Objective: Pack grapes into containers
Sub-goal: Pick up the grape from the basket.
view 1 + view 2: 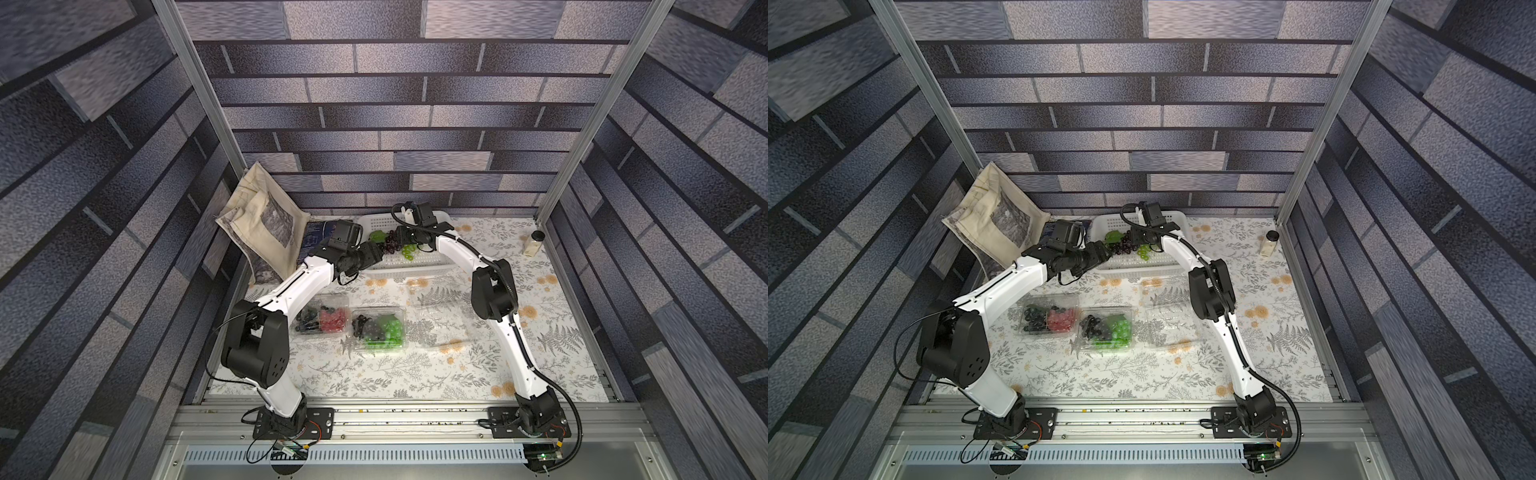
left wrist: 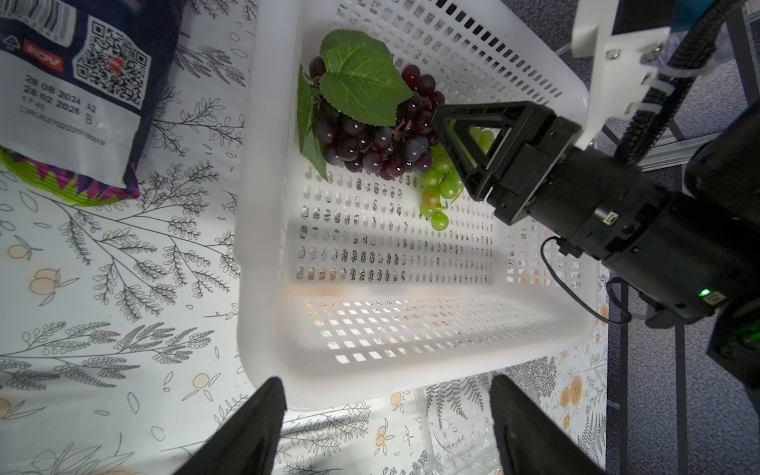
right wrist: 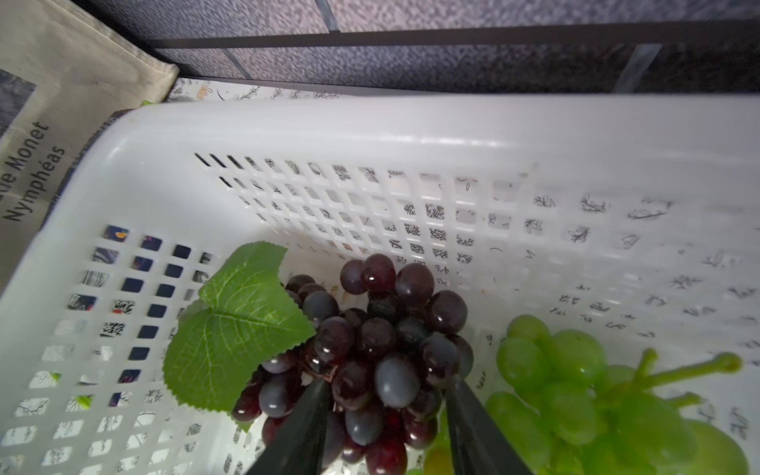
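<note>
A bunch of dark purple grapes (image 3: pixel 382 337) with a green leaf (image 3: pixel 230 329) lies in the white perforated basket (image 1: pixel 415 268) at the back, beside pale green grapes (image 3: pixel 567 390). My right gripper (image 3: pixel 388 384) reaches into the basket, its fingers closing on both sides of the dark bunch (image 2: pixel 370 144). My left gripper (image 2: pixel 388 380) hovers open and empty at the basket's near left rim (image 1: pixel 376 253). Three clear containers sit mid-table. One (image 1: pixel 322 318) holds black and red grapes, one (image 1: pixel 380 328) holds black and green grapes, and one (image 1: pixel 440 322) is empty.
A cloth tote bag (image 1: pixel 262 224) leans in the back left corner, with a dark blue snack packet (image 2: pixel 82 82) next to the basket. A small jar (image 1: pixel 534 243) stands at the back right. A floral cloth covers the table.
</note>
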Tool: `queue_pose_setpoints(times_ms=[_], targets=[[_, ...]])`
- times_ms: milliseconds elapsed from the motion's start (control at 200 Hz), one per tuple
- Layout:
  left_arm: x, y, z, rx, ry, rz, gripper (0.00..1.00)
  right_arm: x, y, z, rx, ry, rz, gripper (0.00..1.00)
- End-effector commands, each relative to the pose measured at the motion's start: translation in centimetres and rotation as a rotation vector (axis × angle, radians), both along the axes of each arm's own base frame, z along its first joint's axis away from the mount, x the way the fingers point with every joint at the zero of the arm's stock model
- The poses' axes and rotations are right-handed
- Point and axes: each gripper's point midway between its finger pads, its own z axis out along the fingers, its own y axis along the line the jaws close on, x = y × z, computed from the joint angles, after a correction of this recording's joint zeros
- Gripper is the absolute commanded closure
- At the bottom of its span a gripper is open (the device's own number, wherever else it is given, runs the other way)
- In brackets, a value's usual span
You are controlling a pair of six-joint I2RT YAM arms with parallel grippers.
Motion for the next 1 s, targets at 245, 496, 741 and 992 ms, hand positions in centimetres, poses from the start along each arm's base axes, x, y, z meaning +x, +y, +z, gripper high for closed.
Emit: queue_pose_setpoints(times_ms=[245,496,741,992], targets=[[0.3,0.0,1.2,-0.021,-0.032,-0.021,0.20,0.4,-0.2,-1.5,-0.012,0.025,-0.010,0.62],[0.2,0.3,1.1,-0.026,-0.032,-0.017,0.20,0.7,0.2,-1.7,0.006,0.026,-0.013,0.63],[0.2,0.5,1.0,-0.035,-0.032,-0.012,0.20,0.8,0.2,-1.7,0.006,0.031,-0.011,0.86],[0.1,0.4,1.0,-0.044,-0.033,-0.014,0.20,0.0,-0.3,0.3,0.017,0.005,-0.010,1.00]])
